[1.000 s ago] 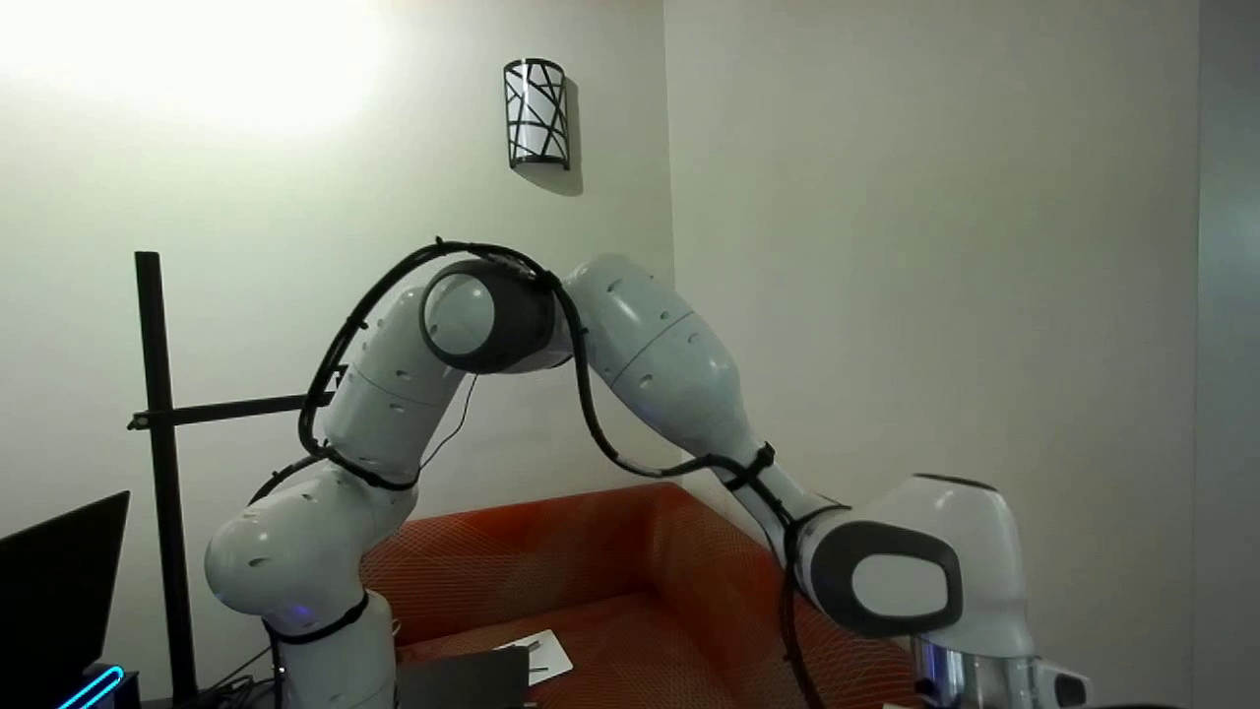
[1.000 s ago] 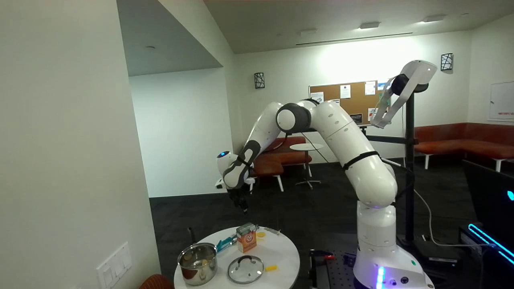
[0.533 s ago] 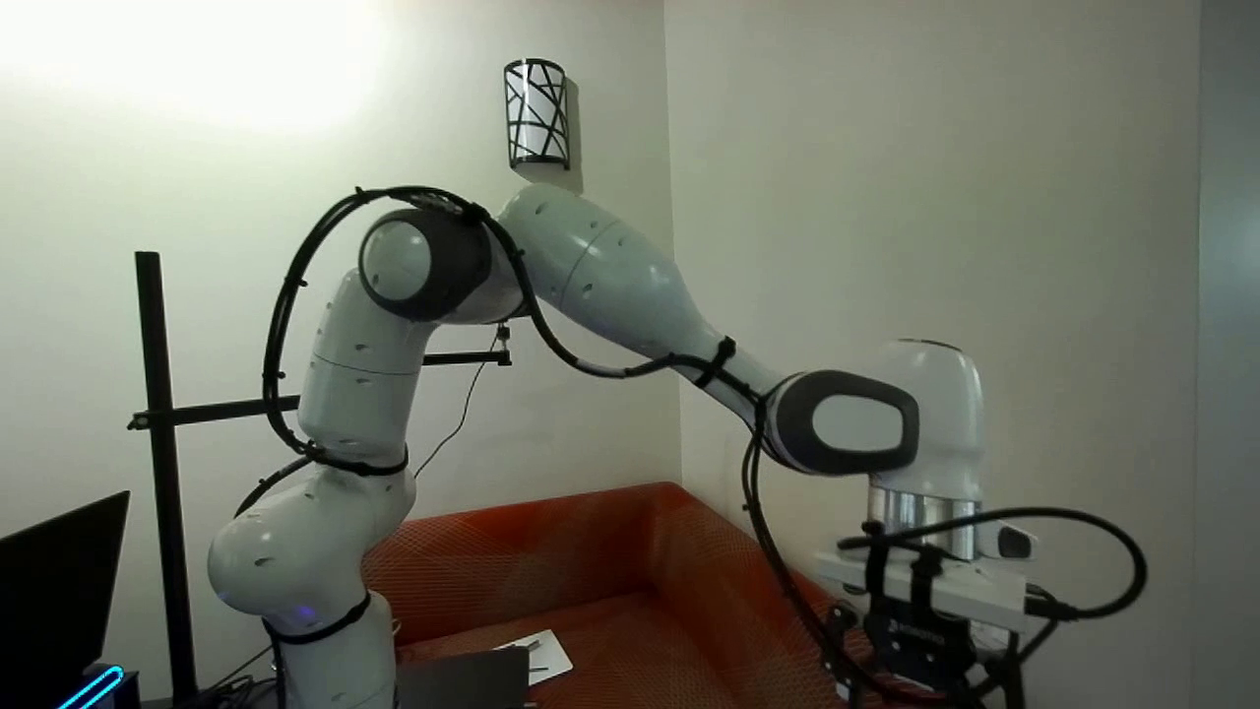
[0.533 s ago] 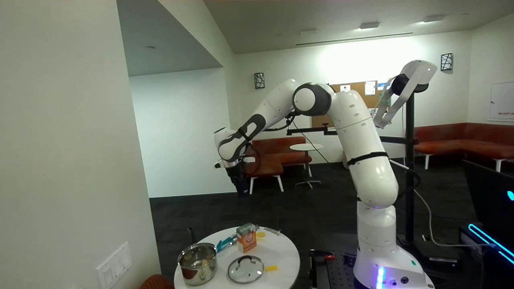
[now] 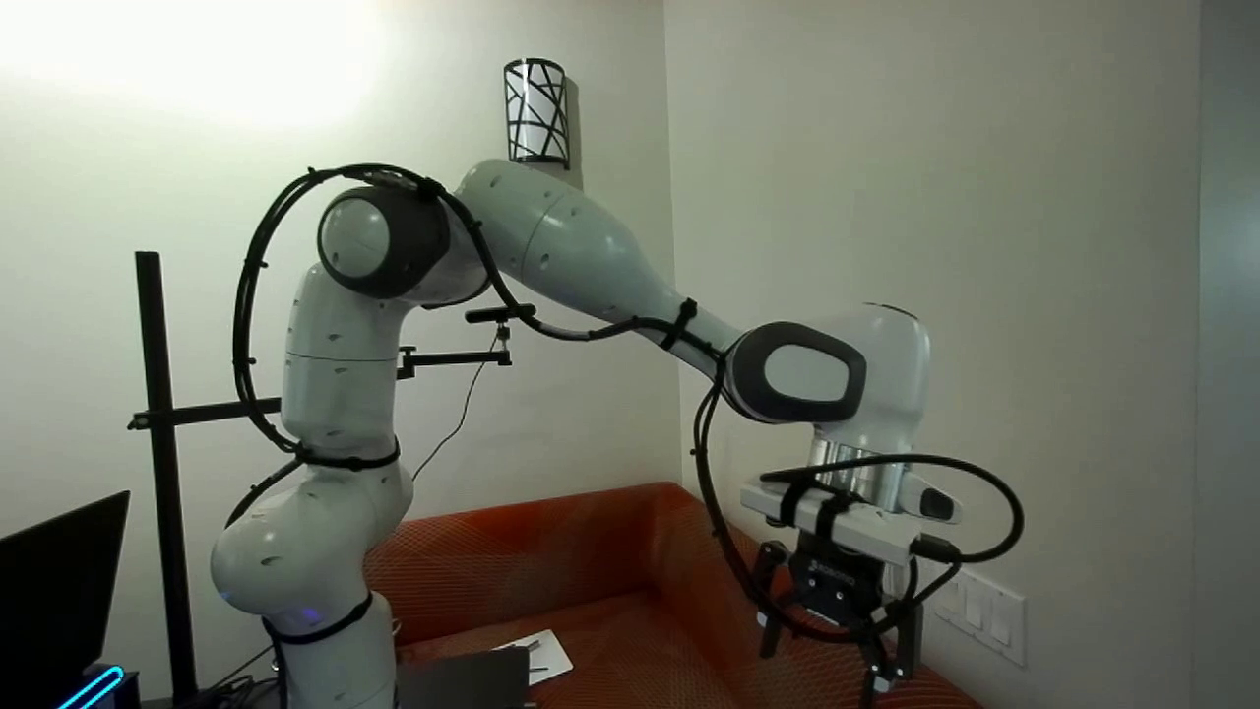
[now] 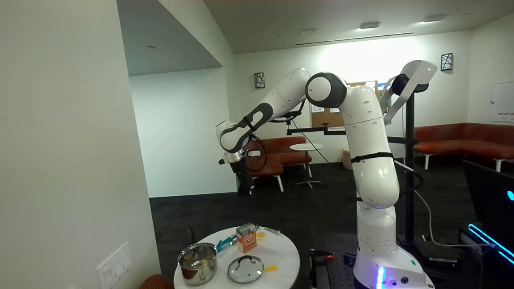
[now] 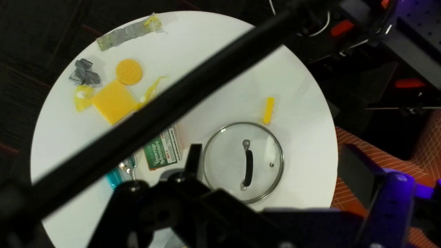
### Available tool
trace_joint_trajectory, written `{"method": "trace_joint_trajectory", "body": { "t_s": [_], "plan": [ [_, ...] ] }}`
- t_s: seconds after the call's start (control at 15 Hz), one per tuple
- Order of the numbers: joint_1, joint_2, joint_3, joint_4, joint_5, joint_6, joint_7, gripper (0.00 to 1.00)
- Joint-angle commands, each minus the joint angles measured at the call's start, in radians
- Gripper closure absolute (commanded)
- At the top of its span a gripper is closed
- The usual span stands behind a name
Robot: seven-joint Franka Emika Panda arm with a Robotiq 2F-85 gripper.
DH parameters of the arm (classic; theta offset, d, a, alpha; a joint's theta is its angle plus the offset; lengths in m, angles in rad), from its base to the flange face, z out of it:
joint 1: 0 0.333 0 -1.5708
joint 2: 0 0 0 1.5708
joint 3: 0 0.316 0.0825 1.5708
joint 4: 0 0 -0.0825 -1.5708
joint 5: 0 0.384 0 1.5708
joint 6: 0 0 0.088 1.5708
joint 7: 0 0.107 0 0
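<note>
- Climbing away from the table point(image 6: 287, 257): over the last second your arm point(image 5: 581, 246) came up and back toward its base point(image 6: 391, 267); your gripper point(image 5: 820, 665), out of frame in an exterior view a second ago, now shows there.
- Jaws spread wide, nothing between your fingers point(image 7: 194, 158), nothing touched.
- Nearest thing below: the glass lid point(image 7: 237, 165), flat on the table, handle point(image 7: 249, 168) up. You see it between the fingers in the wrist view, but you hang well above it.
- Pot point(image 6: 197, 267): just beside the lid, apart from it, uncovered.
- Box point(image 6: 246, 241): upright, near the lid. Teal item point(image 6: 227, 243): a bit farther from the lid than that.
- Yellow bar point(image 7: 268, 110): just beside the lid, side away from the pot. Yellow square point(image 7: 115, 101) and yellow disc point(image 7: 129, 71): well apart from the lid, past the box.
- Lid, pot and box sit where they sat a second ago. Judging by that, your lift carried nothing off; it only bought clearance above the lid.
- Black cable point(image 7: 172, 106) crosses your wrist view, hiding part of the box.
</note>
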Motion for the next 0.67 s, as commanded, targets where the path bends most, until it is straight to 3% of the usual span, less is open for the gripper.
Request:
{"method": "trace_joint_trajectory", "body": {
  "t_s": [0.0,0.13,0.2,0.6],
  "plan": [
    [0.023,-0.074,-0.001,-0.114,-0.013,0.067,0.064,0.00],
    [0.027,-0.108,-0.002,-0.152,-0.016,0.100,0.058,0.00],
    [0.022,-0.033,-0.006,-0.078,-0.003,0.059,0.035,0.00],
    [0.031,-0.085,-0.008,-0.136,-0.005,0.090,0.052,0.00]
  ]
}}
